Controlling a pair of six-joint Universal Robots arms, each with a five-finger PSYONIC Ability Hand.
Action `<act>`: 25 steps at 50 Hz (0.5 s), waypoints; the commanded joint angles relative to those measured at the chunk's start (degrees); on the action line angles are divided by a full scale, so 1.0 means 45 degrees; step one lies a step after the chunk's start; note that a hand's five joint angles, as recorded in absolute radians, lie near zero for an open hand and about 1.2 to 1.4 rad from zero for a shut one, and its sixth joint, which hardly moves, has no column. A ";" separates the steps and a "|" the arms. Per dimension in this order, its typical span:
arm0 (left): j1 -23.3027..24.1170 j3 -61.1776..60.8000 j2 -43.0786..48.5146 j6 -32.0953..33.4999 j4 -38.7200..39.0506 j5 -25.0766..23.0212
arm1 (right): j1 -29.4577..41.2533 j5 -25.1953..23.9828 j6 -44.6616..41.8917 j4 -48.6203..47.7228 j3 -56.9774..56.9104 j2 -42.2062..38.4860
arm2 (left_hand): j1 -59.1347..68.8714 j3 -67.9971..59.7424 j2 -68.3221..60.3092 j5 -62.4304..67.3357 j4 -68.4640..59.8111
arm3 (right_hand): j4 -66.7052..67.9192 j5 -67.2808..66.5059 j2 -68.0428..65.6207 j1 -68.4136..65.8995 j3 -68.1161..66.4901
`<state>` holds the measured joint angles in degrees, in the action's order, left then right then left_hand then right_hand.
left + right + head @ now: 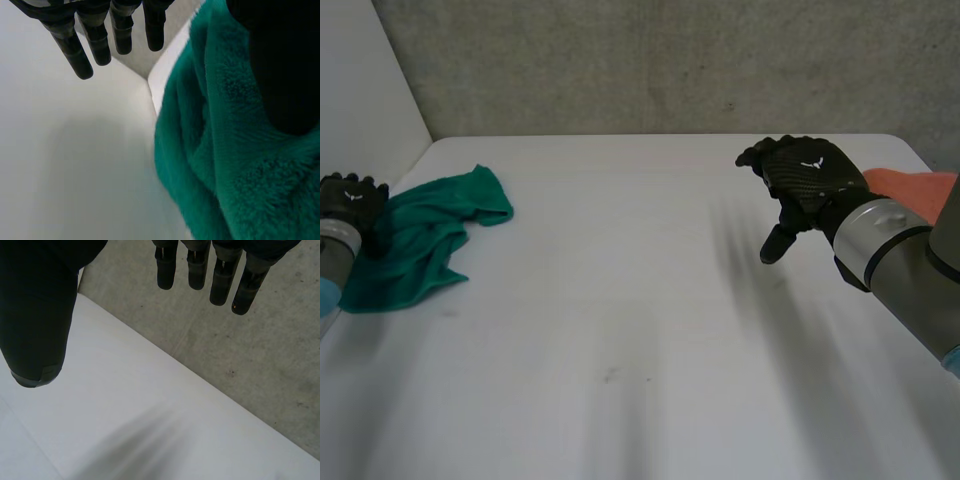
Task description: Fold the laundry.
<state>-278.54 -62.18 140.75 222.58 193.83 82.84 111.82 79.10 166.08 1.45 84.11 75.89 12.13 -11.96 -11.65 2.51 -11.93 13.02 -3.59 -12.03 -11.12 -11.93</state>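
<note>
A crumpled green towel lies at the table's left edge. My left hand hovers at the towel's left side with its fingers straight, holding nothing; in its wrist view the fluffy green towel lies under the thumb. Over the table's right part my right hand hangs in the air, fingers straight and thumb spread, with nothing in it. An orange cloth lies at the far right edge, partly behind my right arm.
The white table stretches bare between the two hands. A grey concrete wall runs along the table's far edge, and a white wall stands at the left.
</note>
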 commanded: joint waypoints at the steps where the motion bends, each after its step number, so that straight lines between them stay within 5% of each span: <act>1: -0.0094 0.0184 0.0518 0.0440 -0.0124 0.0009 | -0.0004 0.0000 -0.0013 -0.0011 -0.0001 -0.0224 | 0.4679 -0.4717 -0.4785 0.4594 -0.4723 | -0.0672 0.0798 0.0451 0.0249 0.0428; 2: -0.0055 0.0184 0.0518 0.0440 -0.0144 0.0009 | 0.0015 0.0000 -0.0013 0.0009 -0.0020 -0.0224 | 0.7213 -0.7250 -0.7318 0.7128 -0.7256 | -0.0672 0.0798 0.0451 0.0249 0.0428; 3: 0.0042 0.0165 0.0518 0.0460 -0.0144 0.0106 | 0.0015 0.0000 -0.0013 0.0009 -0.0020 -0.0224 | 1.3640 -1.3678 -1.3746 1.3555 -1.3684 | -0.0672 0.0798 0.0451 0.0249 0.0428; 4: 0.0082 0.0145 0.0518 0.0460 -0.0144 0.0165 | -0.0004 0.0000 -0.0013 0.0009 -0.0020 -0.0224 | 1.5069 -1.5106 -1.5174 1.4984 -1.5112 | -0.0672 0.0798 0.0451 0.0249 0.0428; 10: 0.0940 -0.0186 -0.0708 -0.0124 -0.0144 0.1121 | -0.0082 0.0000 0.0007 0.0009 -0.0137 -0.0205 | 1.5083 -1.5121 -1.5189 1.4998 -1.5127 | -0.0672 0.0798 0.0451 0.0249 0.0428; 17: 0.2755 -0.1494 -0.3932 -0.2857 -0.0144 0.1376 | -0.0160 0.0019 0.0007 0.0009 -0.0235 -0.0166 | 1.5083 -1.5121 -1.5189 1.4998 -1.5127 | -0.0672 0.0798 0.0451 0.0249 0.0428; 25: 0.6250 -0.3310 -0.6725 -0.5280 -0.0319 0.1357 | -0.0199 0.0078 0.0065 0.0028 -0.0625 0.0029 | 1.5083 -1.5121 -1.5189 1.4998 -1.5127 | -0.0672 0.0798 0.0451 0.0249 0.0428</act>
<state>-261.96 -70.92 119.18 206.40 193.09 89.18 111.10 79.19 166.17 1.50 82.81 75.28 65.16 -67.92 -68.18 54.40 -68.41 13.02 -3.59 -12.03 -11.12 -11.93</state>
